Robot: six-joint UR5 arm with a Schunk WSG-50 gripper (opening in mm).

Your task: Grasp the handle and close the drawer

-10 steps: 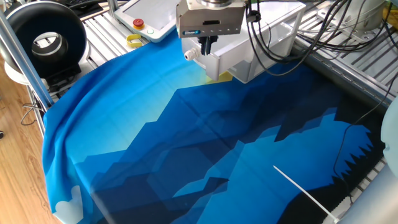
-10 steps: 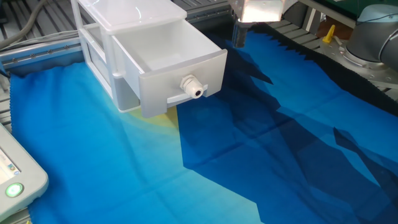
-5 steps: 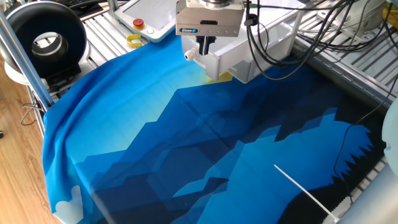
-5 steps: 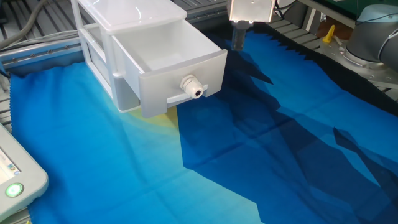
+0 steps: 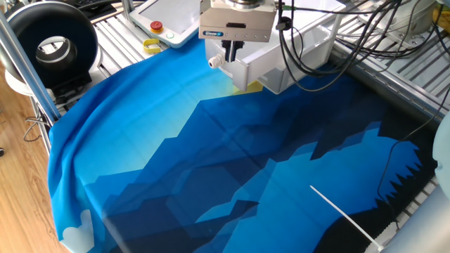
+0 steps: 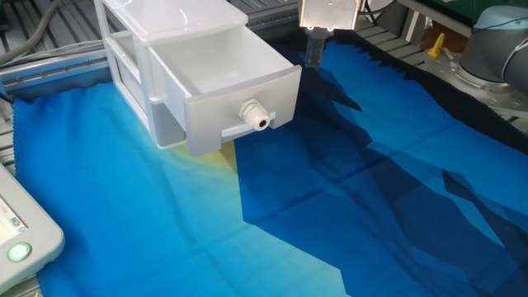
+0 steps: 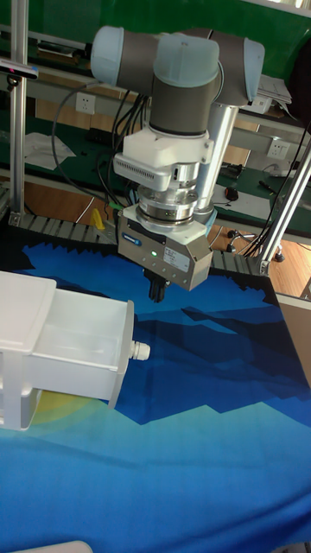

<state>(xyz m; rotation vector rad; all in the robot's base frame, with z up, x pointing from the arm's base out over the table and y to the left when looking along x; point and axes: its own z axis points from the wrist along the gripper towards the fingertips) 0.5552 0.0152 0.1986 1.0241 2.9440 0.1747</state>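
the counter (image 6: 396,206) is carrying a blue cloth with a white drawer unit (image 6: 177,25) sitting at one end. the drawer (image 6: 223,78) is standing pulled well out of that unit, its front panel facing the open cloth. the arm (image 7: 186,78) is hanging over the cloth with the hand (image 7: 158,294) pointing straight down, fingers looking pressed together with no gap showing, nothing between them.

the handle (image 7: 141,350) is sticking out horizontally from the drawer front, its axis running along the drawer's slide direction. in the tall view the hand is sitting above the handle and slightly further out from the drawer front, not touching. in the other fixed view the hand (image 6: 314,51) is appearing off to the side of the handle (image 6: 256,115), behind the drawer's corner, so depth offset is not clear.

judgement: hand needs to be spreading, then dropping down and lining up over the handle before any push toward the unit.
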